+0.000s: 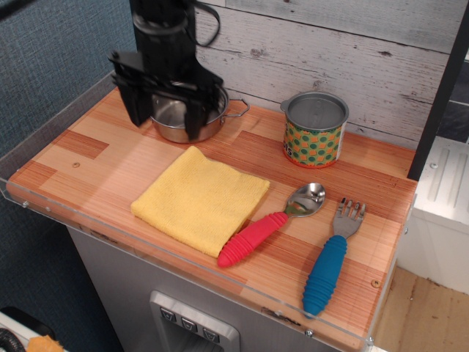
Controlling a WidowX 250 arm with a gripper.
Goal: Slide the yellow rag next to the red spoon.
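Observation:
The yellow rag (200,199) lies flat and folded on the wooden counter, its right edge touching the red spoon (267,224), which lies with its red ribbed handle toward the front and its metal bowl toward the back right. My black gripper (164,117) hangs open and empty above the back left of the counter, in front of the steel pot (185,116). It is well above and behind the rag, touching nothing.
A blue-handled fork (330,262) lies right of the spoon. A green-and-orange dotted can (314,130) stands at the back right. The wooden counter (88,158) has a clear plastic rim at its front and left. A plank wall stands behind.

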